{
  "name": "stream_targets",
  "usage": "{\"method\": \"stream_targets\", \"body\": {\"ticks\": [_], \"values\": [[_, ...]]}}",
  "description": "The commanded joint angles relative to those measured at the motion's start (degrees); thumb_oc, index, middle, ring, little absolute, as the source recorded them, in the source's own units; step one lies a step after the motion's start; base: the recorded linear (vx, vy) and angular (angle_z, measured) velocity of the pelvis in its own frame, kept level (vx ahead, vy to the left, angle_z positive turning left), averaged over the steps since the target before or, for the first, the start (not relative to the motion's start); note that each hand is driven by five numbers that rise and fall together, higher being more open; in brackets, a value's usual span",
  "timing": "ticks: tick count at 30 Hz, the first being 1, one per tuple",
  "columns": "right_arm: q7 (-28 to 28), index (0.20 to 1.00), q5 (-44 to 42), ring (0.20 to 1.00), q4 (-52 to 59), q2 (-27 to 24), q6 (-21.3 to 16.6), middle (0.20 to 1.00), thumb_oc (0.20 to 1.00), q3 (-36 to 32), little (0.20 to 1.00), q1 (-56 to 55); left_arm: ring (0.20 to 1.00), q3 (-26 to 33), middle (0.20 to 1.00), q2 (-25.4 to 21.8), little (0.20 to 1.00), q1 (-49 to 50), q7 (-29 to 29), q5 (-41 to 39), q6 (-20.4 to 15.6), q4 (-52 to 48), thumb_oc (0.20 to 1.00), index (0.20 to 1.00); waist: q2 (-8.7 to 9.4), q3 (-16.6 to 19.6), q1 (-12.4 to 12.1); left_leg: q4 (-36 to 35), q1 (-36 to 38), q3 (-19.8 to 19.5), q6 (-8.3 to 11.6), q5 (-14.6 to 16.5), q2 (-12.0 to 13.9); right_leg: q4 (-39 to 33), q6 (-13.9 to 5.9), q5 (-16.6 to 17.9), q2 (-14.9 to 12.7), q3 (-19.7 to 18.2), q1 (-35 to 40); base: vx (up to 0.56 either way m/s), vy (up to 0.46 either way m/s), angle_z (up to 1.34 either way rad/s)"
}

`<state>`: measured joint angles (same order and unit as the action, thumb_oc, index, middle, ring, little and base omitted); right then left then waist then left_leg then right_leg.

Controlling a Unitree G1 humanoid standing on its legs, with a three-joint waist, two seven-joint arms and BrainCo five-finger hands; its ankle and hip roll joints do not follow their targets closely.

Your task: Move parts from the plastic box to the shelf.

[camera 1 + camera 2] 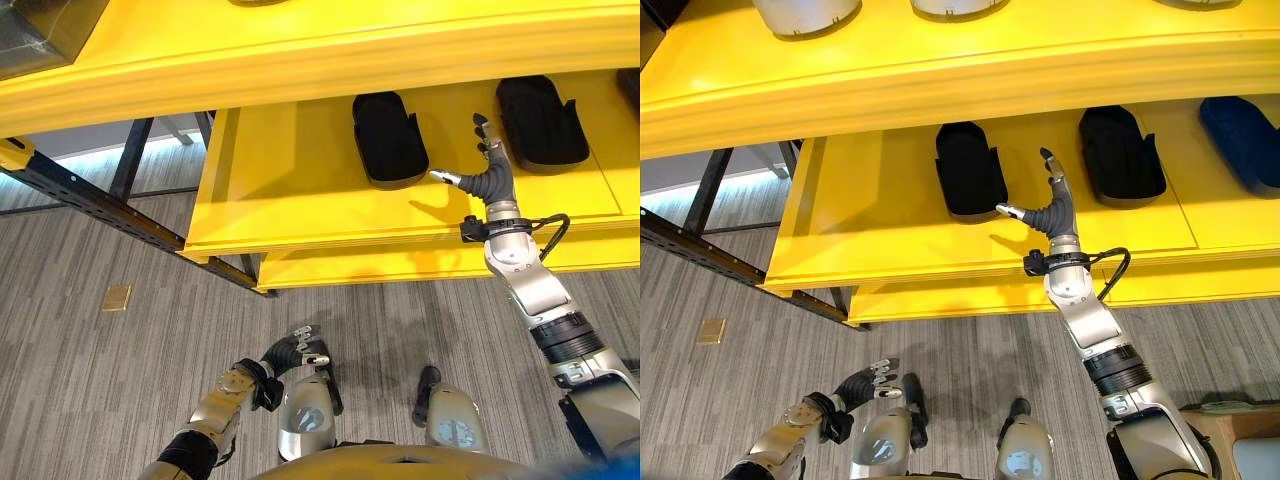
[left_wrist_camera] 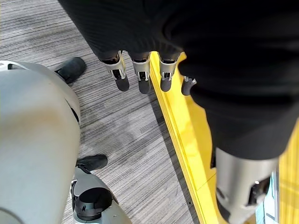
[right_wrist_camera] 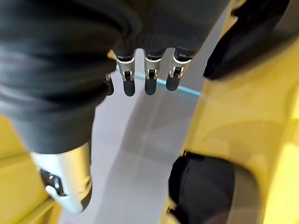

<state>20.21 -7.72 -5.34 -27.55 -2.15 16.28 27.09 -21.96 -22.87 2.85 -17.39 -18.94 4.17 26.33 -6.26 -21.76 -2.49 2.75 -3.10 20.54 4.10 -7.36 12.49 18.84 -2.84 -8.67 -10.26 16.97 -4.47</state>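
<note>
Right robot hand: released, empty, above yellow shelf between two black parts.
Left robot hand: relaxed, below shelf.
Blue part: cut off.

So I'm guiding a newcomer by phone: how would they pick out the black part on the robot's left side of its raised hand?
Find the yellow shelf, lower level. Black parts lie in a row there, with the right hand open between two of them. The one meant is the black part at the row's left end, with bare yellow shelf beyond it, unlike the other black part, which has a blue part beside it.
</note>
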Motion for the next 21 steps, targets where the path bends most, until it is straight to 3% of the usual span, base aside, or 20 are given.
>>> {"method": "stream_targets", "body": {"ticks": [1, 5, 7, 10, 14, 16, 17, 21], "values": [[-4.62, 1.000, -4.76, 1.000, 6.21, 0.01, -5.20, 1.000, 1.000, -1.51, 1.000, 0.47, 1.000, 0.45, 1.000, -0.25, 1.000, -0.02, -0.12, 0.94, -3.24, 0.02, 1.000, 1.000, 2.35, 1.44, 0.18, 1.99, 2.52, -3.06, 1.22, 3.99, 0.57, -1.97, -2.72, 2.34, -1.34, -1.24, 1.19, -0.09, -0.097, 0.01], [-7.69, 1.000, -5.56, 1.000, 13.85, -0.74, -7.14, 1.000, 1.000, -1.24, 1.000, -11.82, 1.000, 2.61, 1.000, 0.64, 1.000, 2.49, 3.02, 0.74, -4.57, 0.00, 1.000, 1.000, 2.57, 2.38, 1.78, 2.34, 3.10, -2.14, 1.33, 4.15, 1.33, -1.18, -2.29, 1.61, -1.01, -0.82, 1.67, -0.08, -0.176, 0.01], [-10.48, 1.000, -5.53, 1.000, 16.25, -1.27, -8.68, 1.000, 1.000, -1.84, 1.000, -19.45, 1.000, 5.12, 1.000, 1.06, 1.000, 4.38, 4.72, -0.57, -5.53, -0.80, 1.000, 1.000, 2.71, 2.58, 3.40, 2.13, 3.07, -1.18, 2.35, 3.05, 2.75, -0.98, -1.59, 0.84, -0.37, -0.45, 1.82, -0.17, -0.310, -0.10], [-11.13, 1.000, -6.82, 1.000, 17.47, -2.16, -8.40, 1.000, 1.000, -2.38, 1.000, -22.33, 1.000, 7.04, 1.000, 1.29, 1.000, 4.95, 5.19, -2.38, -5.63, -1.62, 1.000, 1.000, 2.61, 2.65, 4.50, 1.30, 2.57, -0.39, 3.31, 1.51, 4.44, -2.49, -1.21, 1.48, 0.23, -0.37, 1.37, -0.16, -0.214, -0.17], [-10.17, 1.000, -2.18, 1.000, 17.85, -3.79, -10.86, 1.000, 1.000, -2.20, 1.000, -24.14, 1.000, 7.85, 1.000, 1.38, 1.000, 5.47, 4.24, -2.61, -6.08, -2.96, 1.000, 1.000, 3.25, 2.77, 5.30, 1.08, 1.85, -2.95, 4.16, -0.22, 4.66, -5.14, -1.36, 2.62, 0.82, -2.05, 1.09, -0.11, -0.131, -0.24], [-9.96, 1.000, -2.55, 1.000, 17.23, -4.74, -11.72, 1.000, 1.000, -2.27, 1.000, -24.92, 1.000, 7.45, 1.000, 1.28, 1.000, 5.59, 4.05, -2.82, -6.24, -3.44, 1.000, 1.000, 3.35, 3.29, 5.50, 2.24, 1.20, -4.20, 3.72, 0.41, 3.51, -6.74, -1.27, 3.35, 1.42, -3.14, 1.32, -0.05, -0.094, -0.15], [-9.80, 1.000, -1.97, 1.000, 16.37, -5.84, -14.48, 1.000, 1.000, -2.29, 1.000, -26.52, 1.000, 6.75, 1.000, 1.00, 1.000, 5.24, 4.06, -3.07, -6.06, -3.74, 1.000, 1.000, 3.90, 4.15, 6.21, 4.97, 1.65, -5.16, 2.15, 4.83, -0.65, -8.86, -1.63, 4.43, 1.70, -4.82, 1.75, -0.01, -0.046, -0.14], [-8.36, 1.000, -0.99, 1.000, 15.86, -5.49, -15.86, 1.000, 1.000, -2.67, 1.000, -29.63, 1.000, 6.07, 1.000, 0.43, 1.000, 4.29, 3.93, -3.25, -5.16, -3.59, 1.000, 1.000, 4.98, 6.14, 7.82, 10.49, 2.25, -2.88, -0.65, 11.16, -7.01, -13.54, -2.28, 7.11, 2.86, -6.98, 3.19, 0.00, -0.012, -0.18]]}}
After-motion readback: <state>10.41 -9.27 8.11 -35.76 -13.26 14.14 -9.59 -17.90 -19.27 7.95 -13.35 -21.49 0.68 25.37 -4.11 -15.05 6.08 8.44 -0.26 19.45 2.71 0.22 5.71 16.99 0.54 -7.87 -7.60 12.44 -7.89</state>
